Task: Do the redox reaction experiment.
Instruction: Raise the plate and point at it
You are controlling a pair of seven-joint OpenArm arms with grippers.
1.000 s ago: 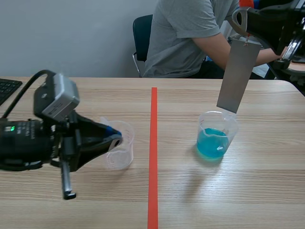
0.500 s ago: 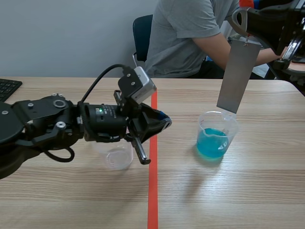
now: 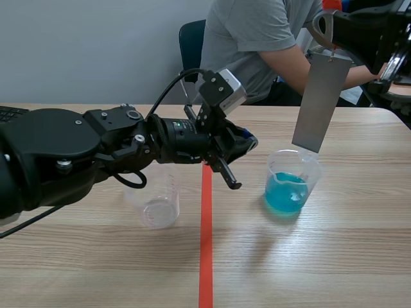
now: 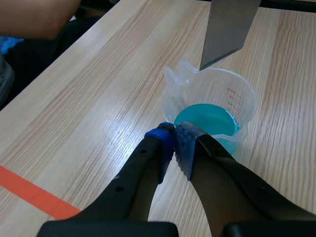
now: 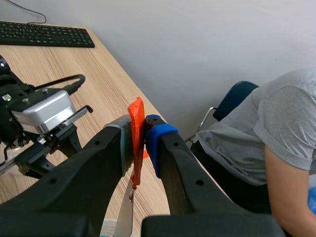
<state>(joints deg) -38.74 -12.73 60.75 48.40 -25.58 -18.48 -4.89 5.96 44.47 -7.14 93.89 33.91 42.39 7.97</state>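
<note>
One grip only: pinched in the right gripper the orange-red tab of the flat grey metal plate; hung long axis upright, lower corner just above the 1 o'clock rim of the clear plastic beaker of blue liquid. Left gripper closed on nothing, at 10 o'clock.

Can't see upper rim of empty beaker, hidden behind left arm. Can't tell if metal plate tip touches blue-liquid beaker rim. Only see most of keyboard at bench's left edge.
</note>
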